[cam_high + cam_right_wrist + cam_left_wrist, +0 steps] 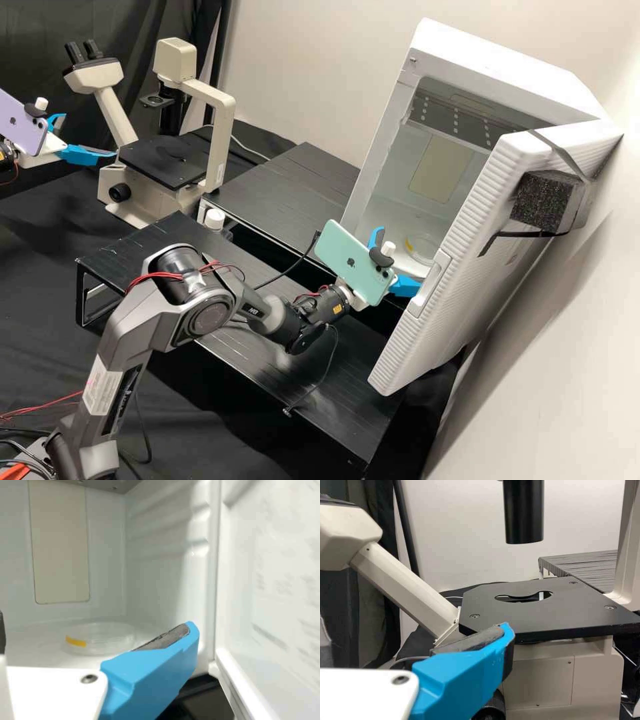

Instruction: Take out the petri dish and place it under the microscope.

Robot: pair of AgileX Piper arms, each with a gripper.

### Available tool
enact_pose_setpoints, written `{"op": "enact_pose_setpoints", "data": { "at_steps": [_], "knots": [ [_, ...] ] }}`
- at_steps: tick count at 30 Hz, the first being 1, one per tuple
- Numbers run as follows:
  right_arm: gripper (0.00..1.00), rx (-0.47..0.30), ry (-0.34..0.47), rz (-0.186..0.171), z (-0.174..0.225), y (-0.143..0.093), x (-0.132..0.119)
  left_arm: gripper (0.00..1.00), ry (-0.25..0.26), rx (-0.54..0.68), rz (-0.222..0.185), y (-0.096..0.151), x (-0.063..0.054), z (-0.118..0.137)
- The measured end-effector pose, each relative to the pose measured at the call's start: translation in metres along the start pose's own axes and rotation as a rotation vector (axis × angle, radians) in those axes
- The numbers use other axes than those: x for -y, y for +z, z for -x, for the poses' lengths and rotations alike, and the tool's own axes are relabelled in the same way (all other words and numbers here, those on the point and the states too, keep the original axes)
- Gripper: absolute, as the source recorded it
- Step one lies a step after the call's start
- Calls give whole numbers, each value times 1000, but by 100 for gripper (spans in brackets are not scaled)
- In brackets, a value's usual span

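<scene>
Petri dish (112,639): sits flat on the floor of the white cabinet (500,67), ahead of the right gripper (399,259) and apart from it.
Yellow mark (76,641): on the dish's side; whether a loose lid sits on top, I cannot tell.
Right gripper: at the cabinet's opening, fingers spread, nothing between them.
Left gripper (89,135): beside the microscope (223,107), fingers apart and empty.
Weight and feel: the dish is clear and shallow, probably light and stiff, likely smooth enough to slip or skate if nudged.
Where to hold: across opposite sides of the round wall, low down, with the dark pads (167,637) level; that should catch the base, not just a lid.
Squeeze: gentle, as thin clear walls could crack or spring out of the grip.
Cabinet door (427,267): stands open close by the right gripper; a wide swing on the way out could knock the dish.
Microscope stage (565,610): a flat black plate with a hole, where the dish should be set down level.
</scene>
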Motion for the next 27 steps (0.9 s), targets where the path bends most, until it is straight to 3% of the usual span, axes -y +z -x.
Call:
{"op": "enact_pose_setpoints", "data": {
  "at_steps": [8,15,27],
  "knots": [
    [100,-11,-21,5,-20,-3,11,100,0,0,0,0,0,0],
    [100,41,-83,-2,-32,10,31,100,0,0,0,0,0,0],
    [100,55,-68,-21,-48,20,38,100,0,0,0,0,0,0]
  ]
}}
